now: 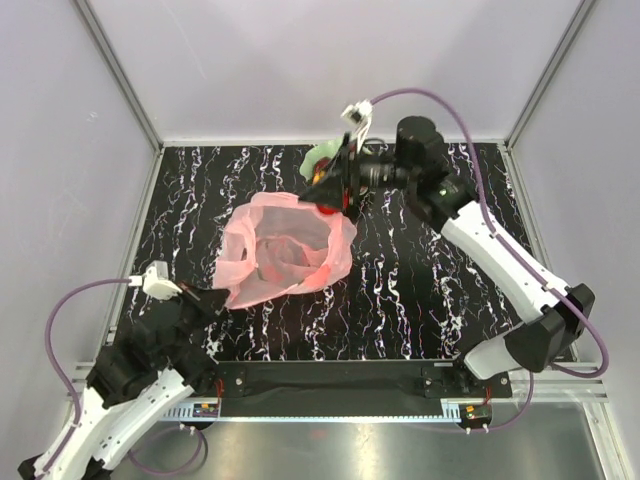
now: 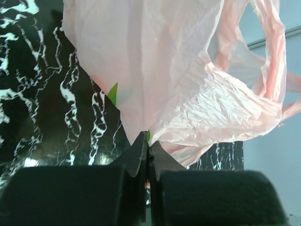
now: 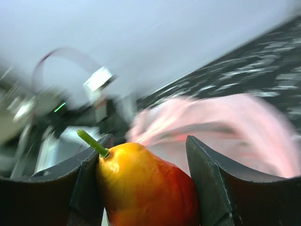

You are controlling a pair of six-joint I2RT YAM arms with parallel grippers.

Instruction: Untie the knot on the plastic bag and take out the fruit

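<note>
On the black marbled table [image 1: 420, 300], the pink bag [image 1: 285, 250] is lying near the middle, crumpled, with its mouth gaping upward. At its near left corner the left gripper [image 1: 215, 298] is pinching a fold of the plastic, its fingers pressed fully together on the film. From the left wrist, the bag is rising and spreading out above that pinch. By the bag's far edge the right gripper [image 1: 330, 190] is hanging over the table, its fingers [image 3: 211, 188] clamping a piece of fruit [image 3: 146, 188] from both sides. The fruit is showing yellow-orange at the top, red lower down, with a short green stem. Just behind this gripper a green dish [image 1: 320, 157] is peeking out, mostly hidden. Whether anything is lying inside the bag I cannot tell.
</note>
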